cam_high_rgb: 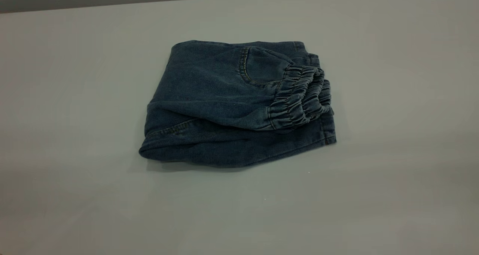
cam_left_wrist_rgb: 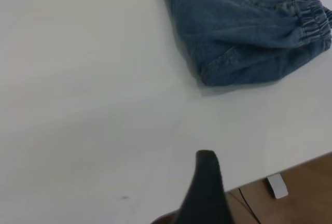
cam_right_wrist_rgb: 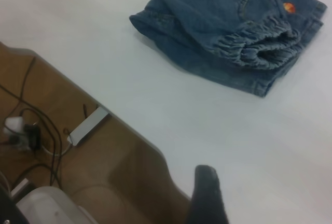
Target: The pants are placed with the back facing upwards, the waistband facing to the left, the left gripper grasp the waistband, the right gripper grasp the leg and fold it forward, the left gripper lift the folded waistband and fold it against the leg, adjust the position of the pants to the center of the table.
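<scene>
Now the pants (cam_high_rgb: 239,105) lie folded mid-desk (cam_high_rgb: 75,195); nudge only if off-centre. I cannot tell either tool's opening; both seem back near the desk edges.

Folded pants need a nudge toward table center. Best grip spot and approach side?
Judging by shape, grip the pants at the gathered elastic waistband on the exterior view's right. It bunches up in a raised ridge above the layers, so fingers can pinch it. Come from that side, low over the table.
</scene>
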You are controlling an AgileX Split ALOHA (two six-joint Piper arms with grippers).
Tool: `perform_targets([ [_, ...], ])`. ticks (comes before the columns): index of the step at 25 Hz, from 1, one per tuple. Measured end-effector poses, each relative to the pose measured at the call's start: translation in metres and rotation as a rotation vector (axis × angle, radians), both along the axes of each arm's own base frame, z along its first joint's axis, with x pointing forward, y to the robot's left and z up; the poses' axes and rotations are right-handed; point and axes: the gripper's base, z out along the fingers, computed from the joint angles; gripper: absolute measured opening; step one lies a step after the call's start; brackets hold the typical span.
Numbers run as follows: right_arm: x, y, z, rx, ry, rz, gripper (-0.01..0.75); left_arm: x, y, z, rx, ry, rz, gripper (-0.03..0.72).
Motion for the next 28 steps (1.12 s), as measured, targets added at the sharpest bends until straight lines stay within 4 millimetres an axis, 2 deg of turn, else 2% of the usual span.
perform_targets([
  [16,0.0,0.0,0.0,0.004,0.004,-0.025,0.476,0.007,0.006,0.002,0.055,-0.078,0.048,0.529],
  [24,-0.003,-0.004,0.001,0.045,-0.031,-0.267,0.476,0.016,0.005,-0.002,0.083,-0.133,0.058,0.529],
  [28,-0.013,-0.007,0.001,0.077,-0.11,-0.411,0.476,0.015,0.005,-0.002,0.082,-0.132,0.058,0.529],
])
